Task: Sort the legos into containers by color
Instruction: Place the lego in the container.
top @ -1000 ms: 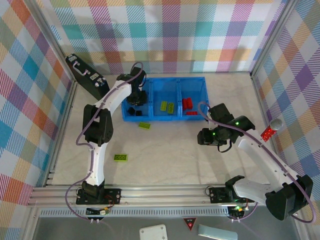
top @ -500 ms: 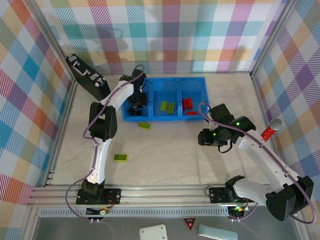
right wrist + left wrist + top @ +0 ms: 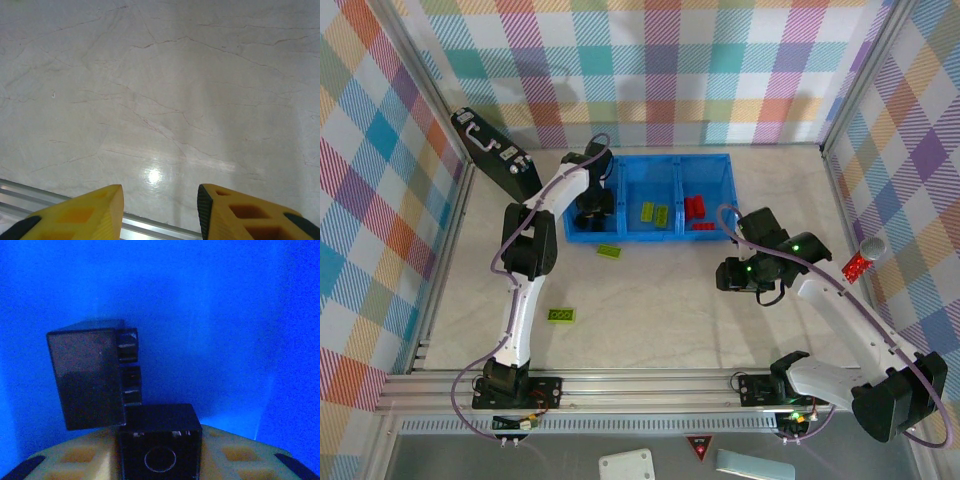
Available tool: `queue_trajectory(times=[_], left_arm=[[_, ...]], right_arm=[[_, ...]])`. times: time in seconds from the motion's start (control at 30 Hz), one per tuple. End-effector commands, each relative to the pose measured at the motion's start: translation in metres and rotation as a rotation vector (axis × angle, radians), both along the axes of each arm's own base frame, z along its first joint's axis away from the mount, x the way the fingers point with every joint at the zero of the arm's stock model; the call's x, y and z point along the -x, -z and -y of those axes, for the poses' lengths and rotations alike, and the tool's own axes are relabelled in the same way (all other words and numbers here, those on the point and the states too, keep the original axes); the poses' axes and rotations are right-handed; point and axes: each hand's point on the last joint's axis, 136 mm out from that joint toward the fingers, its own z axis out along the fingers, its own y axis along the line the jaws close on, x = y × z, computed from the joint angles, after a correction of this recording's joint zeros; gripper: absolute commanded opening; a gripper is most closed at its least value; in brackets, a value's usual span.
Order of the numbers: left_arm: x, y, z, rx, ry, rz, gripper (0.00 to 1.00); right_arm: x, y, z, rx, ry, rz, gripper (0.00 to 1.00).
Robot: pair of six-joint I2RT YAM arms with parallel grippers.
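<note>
Releasing black lego [image 3: 160,450], left jaws; right jaws apart.

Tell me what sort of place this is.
Probably a robot data-collection cell in a lab: plaid fabric walls enclose a marble-look tabletop, an aluminium rail runs along its near edge, and a blue sorting tray sits on it.
</note>
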Motion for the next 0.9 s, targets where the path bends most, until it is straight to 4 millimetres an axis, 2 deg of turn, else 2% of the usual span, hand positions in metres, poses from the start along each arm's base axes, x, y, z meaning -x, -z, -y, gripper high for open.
queue_trajectory(times=[0.0, 0.33, 0.63, 0.87], left_arm=[[-0.004, -0.012, -0.003, 0.018, -0.018, 0.016, 0.41], [-0.004, -0.040, -0.003, 0.032, -0.016, 0.057, 0.40], [0.002, -0.078, -0.005, 0.038, -0.003, 0.103, 0.40], [0.015, -0.111, -0.012, 0.029, 0.010, 0.133, 0.40]], right_arm=[[0.004, -0.003, 0.001, -0.006, 0.012, -0.002, 0.45], [0.002, -0.008, -0.001, -0.019, 0.012, 0.011, 0.45], [-0.008, -0.009, -0.012, -0.045, 0.000, 0.014, 0.45], [-0.017, -0.010, -0.025, -0.057, -0.022, 0.016, 0.45]])
